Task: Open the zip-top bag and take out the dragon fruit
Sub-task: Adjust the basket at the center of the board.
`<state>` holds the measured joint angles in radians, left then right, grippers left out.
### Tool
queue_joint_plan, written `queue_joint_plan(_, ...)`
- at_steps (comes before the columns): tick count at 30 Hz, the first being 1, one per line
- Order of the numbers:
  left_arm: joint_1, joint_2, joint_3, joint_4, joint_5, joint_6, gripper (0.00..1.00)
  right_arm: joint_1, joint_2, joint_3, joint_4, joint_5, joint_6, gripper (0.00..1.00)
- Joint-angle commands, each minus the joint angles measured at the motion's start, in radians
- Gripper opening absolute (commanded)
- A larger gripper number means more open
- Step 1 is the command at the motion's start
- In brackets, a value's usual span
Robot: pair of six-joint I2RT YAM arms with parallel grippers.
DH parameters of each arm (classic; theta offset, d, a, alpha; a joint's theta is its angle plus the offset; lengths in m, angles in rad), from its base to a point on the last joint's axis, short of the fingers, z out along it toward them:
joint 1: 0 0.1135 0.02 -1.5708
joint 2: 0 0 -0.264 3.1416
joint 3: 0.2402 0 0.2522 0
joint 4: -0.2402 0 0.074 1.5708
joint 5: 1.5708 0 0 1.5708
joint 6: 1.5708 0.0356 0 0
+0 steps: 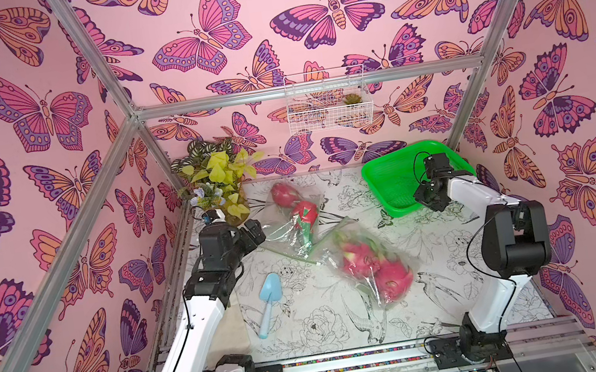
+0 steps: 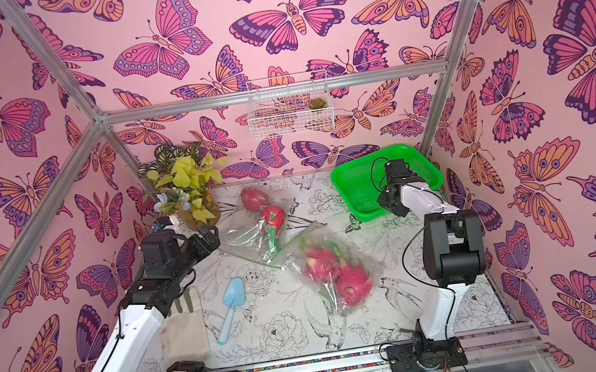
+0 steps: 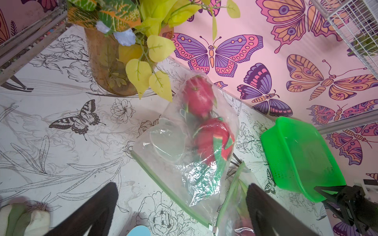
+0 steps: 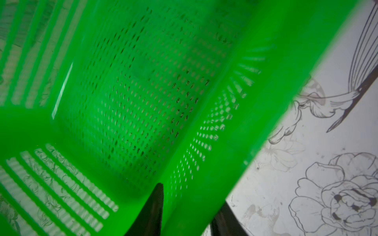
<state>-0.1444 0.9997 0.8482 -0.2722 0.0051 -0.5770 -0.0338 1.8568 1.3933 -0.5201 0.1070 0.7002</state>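
Observation:
Two clear zip-top bags lie on the table, both zipped along their green strips. The far bag (image 1: 287, 232) (image 3: 163, 147) holds two dragon fruit (image 1: 283, 193) (image 3: 199, 100). The near bag (image 1: 371, 267) holds two more dragon fruit (image 1: 394, 280), blurred behind the plastic. My left gripper (image 1: 252, 232) (image 3: 183, 185) stands open just left of the far bag, above its zip end. My right gripper (image 1: 426, 196) (image 4: 192, 196) is at the green basket (image 1: 387, 182) (image 4: 143, 92), one finger inside and one outside, closing on its near wall.
A potted plant (image 1: 220, 182) stands in the back left corner, close behind my left gripper. A blue trowel (image 1: 267, 302) lies at the front left beside a beige glove (image 2: 182, 329). A white wire basket (image 1: 329, 107) hangs on the back wall.

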Motion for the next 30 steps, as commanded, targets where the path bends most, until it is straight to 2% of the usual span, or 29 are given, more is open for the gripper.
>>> queue_joint_plan(1, -0.004, -0.008, 0.018, -0.033, 0.019, 0.017, 1.00, 0.003, 0.000, 0.020, -0.055, -0.032, -0.093, 0.19)
queue_joint_plan(9, -0.006, 0.005, 0.028, -0.035, 0.044, 0.020, 1.00, 0.003, -0.050, 0.020, -0.119, 0.016, -0.243, 0.00)
queue_joint_plan(12, -0.006, 0.015, 0.028, -0.035, 0.054, 0.022, 1.00, 0.002, -0.053, 0.041, -0.168, 0.080, -0.323, 0.00)
queue_joint_plan(17, -0.007, 0.025, 0.027, -0.033, 0.067, 0.023, 1.00, -0.012, -0.057, 0.058, -0.228, 0.083, -0.479, 0.00)
queue_joint_plan(25, -0.014, 0.043, 0.037, -0.034, 0.100, 0.039, 1.00, -0.020, -0.072, 0.015, -0.217, 0.006, -0.796, 0.00)
queue_joint_plan(30, -0.019, 0.045, 0.047, -0.040, 0.116, 0.057, 1.00, -0.025, -0.134, -0.056, -0.123, -0.124, -0.965, 0.00)
